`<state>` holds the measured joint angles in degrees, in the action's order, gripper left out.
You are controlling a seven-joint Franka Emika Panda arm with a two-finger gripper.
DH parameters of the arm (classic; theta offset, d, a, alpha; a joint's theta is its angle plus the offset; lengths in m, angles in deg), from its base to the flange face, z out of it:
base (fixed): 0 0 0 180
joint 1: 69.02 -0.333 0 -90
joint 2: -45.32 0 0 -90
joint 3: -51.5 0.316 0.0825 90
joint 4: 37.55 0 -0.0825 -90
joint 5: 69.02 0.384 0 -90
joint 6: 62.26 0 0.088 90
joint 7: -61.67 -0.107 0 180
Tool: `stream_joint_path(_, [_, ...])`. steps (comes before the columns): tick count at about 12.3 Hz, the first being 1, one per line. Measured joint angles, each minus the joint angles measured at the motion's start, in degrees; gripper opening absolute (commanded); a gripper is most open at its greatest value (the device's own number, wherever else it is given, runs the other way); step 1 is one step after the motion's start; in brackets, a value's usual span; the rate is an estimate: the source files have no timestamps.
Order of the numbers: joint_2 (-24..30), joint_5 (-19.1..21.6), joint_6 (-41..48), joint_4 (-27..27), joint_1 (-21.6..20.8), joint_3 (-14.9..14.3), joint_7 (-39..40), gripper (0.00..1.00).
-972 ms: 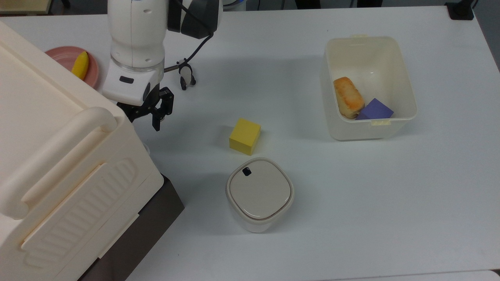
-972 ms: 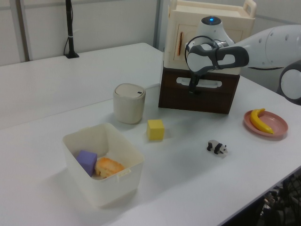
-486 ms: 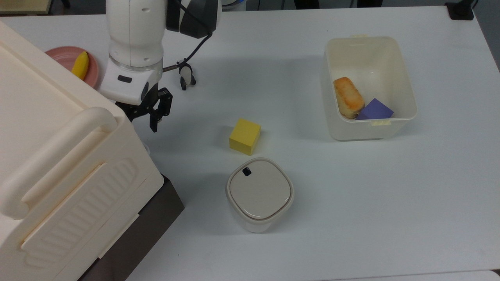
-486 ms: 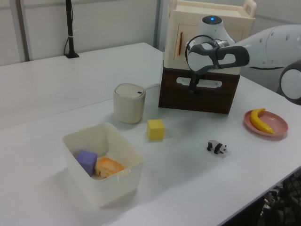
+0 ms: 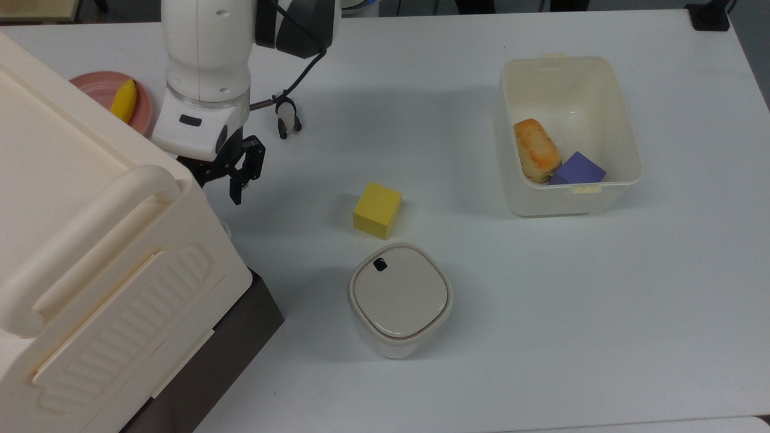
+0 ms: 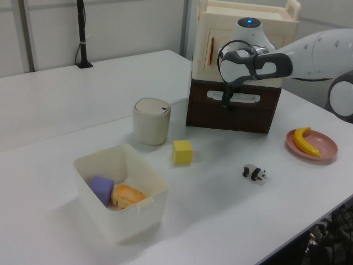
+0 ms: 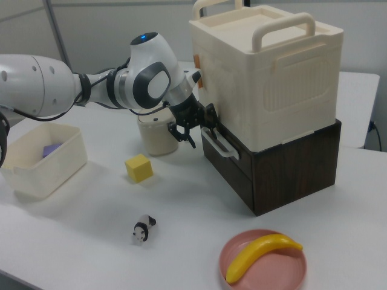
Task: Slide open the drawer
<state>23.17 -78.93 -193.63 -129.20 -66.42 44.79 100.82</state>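
White table (image 5: 541,337) w/ a big cream plastic cabinet (image 7: 266,78) stacked on a dark-brown wooden base; in the top view it sits at the top view's left edge. The drawer (image 7: 227,158) is the dark front of that base, under the cabinet, w/ a thin white loop handle (image 7: 216,145) on its face; in the left view the drawer (image 6: 231,107) faces the camera and sits flush w/ the base, i.e. closed.

White Panda arm (image 7: 66,84) reaches in from the right view's left, wrist angled down toward the drawer front. The gripper (image 7: 196,124) is right at the handle (black fingers spread a moderate gap, one each side of the handle's upper end). Can't tell if they touch it; nothing is clamped. In the left view the gripper (image 6: 227,102) hangs in front of the handle slot.

Cream open-top bin (image 5: 568,135) at the top view's right holds a toasted bread piece (image 5: 535,150) and a purple block (image 5: 579,168), touching each other. Lidded cream canister (image 5: 400,299) stands mid-table, near the base. Pink plate (image 7: 263,263) w/ a banana (image 7: 260,254) on it, well apart from the bin. Yellow cube (image 5: 377,209) just above the canister in the top view. Small toy panda (image 6: 253,173) stands alone betw. the cube and the plate in the left view.
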Motion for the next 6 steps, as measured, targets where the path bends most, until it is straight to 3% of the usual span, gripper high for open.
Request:
stream_joint_path(2, [0.0,0.0,0.0,0.1,0.1,0.0,-0.1,0.68])
stream_joint_path(6, [0.0,0.0,0.0,0.2,0.1,0.2,-0.6,0.50])
